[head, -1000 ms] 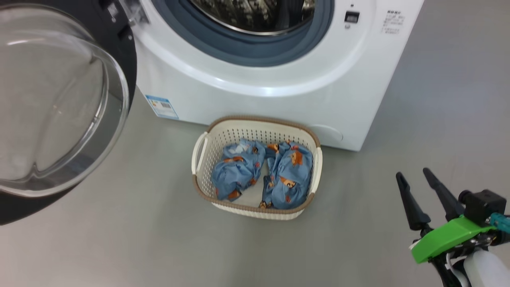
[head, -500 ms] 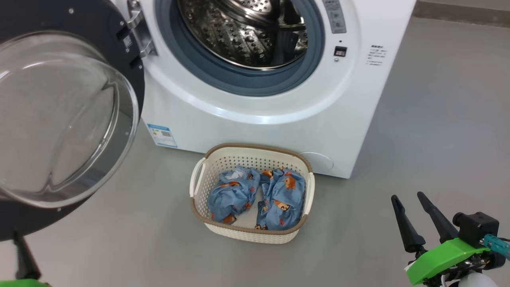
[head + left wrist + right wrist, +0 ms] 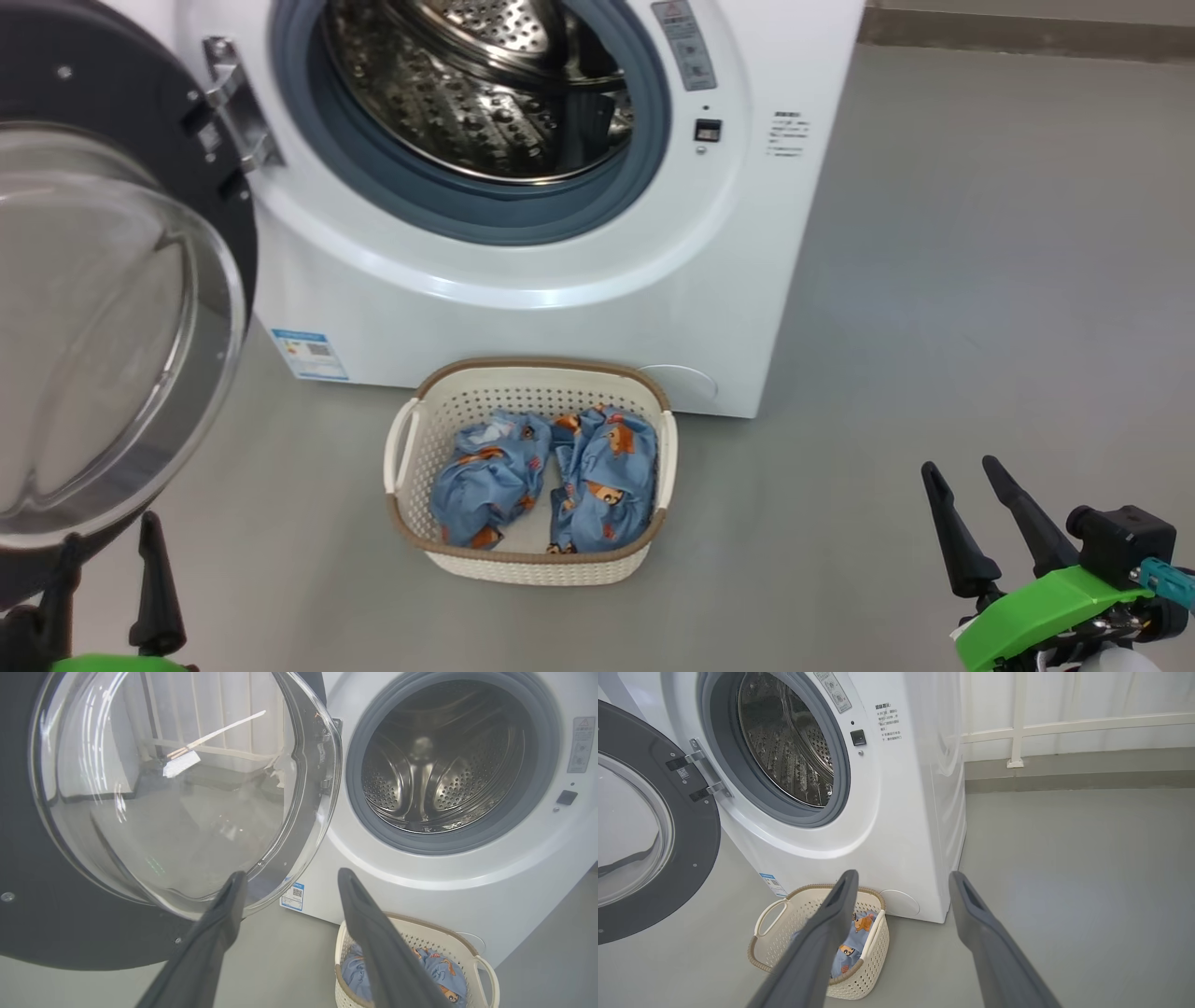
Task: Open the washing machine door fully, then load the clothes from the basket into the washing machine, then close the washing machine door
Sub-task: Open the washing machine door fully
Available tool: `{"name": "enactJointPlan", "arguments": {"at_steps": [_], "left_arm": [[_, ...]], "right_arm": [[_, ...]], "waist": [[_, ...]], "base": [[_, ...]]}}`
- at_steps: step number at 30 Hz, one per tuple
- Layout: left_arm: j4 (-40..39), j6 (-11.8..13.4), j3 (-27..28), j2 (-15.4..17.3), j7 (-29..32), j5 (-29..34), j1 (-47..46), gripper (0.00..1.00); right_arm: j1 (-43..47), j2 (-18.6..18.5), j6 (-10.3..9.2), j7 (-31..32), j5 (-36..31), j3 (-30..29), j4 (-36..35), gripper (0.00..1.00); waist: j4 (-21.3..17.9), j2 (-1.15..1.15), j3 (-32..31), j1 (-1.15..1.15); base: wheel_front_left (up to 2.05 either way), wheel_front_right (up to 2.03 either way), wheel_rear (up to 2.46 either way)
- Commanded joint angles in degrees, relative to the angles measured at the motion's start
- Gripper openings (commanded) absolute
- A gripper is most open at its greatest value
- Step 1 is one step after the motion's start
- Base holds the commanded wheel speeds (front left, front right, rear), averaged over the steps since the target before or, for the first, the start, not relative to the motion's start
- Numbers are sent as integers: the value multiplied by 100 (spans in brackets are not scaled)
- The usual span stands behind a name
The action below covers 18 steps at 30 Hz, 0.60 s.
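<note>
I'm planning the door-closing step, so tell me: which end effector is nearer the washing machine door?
Left. The left end effector sits just below the lower rim of the washing machine door; the right end effector is far off, beyond the basket.

The head view looks steeply down on the washing machine point(image 3: 523, 317) and the basket point(image 3: 523, 566). The left wrist view sits low, near the washing machine door point(image 3: 46, 914), facing the drum point(image 3: 420, 770); the right wrist view stands farther right. All share the basket.
</note>
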Motion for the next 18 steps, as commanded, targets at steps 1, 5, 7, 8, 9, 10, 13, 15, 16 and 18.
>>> {"name": "enactJointPlan", "arguments": {"at_steps": [1,5,7,8,9,10,13,15,16,18], "left_arm": [[-187,-14,74,214,-32,-68,-68,100],[-255,-14,-174,260,-32,-140,-40,100],[-295,-14,-297,269,-32,-155,-23,100],[-306,-14,-331,265,-32,-167,-18,100],[-321,-14,-370,256,-32,-184,-15,100],[-333,-14,-423,256,-32,-192,-7,100],[-369,-14,-554,247,-32,-231,12,100],[-399,-14,-611,247,-32,-261,27,100],[-418,-14,-644,250,-32,-282,36,100],[-423,-14,-711,271,-32,-313,56,100]], "right_arm": [[20,-38,9,-70,76,78,-154,100],[24,-21,9,-70,59,30,-178,100],[22,-13,9,-70,56,-1,-182,100],[23,-7,9,-70,55,-21,-183,100],[24,-1,9,-70,52,-38,-186,100],[23,3,9,-70,51,-51,-188,100],[6,13,9,-70,47,-76,-194,100],[-6,22,9,-70,44,-76,-200,100],[-10,27,9,-70,42,-75,-204,100],[-10,33,9,-70,43,-93,-205,100]], "waist": [[-219,0,20,0],[-465,0,57,0],[-595,0,67,0],[-658,0,71,0],[-721,0,73,0],[-782,0,79,0],[-967,0,95,0],[-1092,0,98,0],[-1152,0,98,0],[-1265,0,94,0]], "base": [[0,0,0],[0,0,0],[0,0,0],[0,0,0],[0,0,0],[0,0,0],[0,0,0],[0,0,0],[0,0,0],[0,0,0]]}}
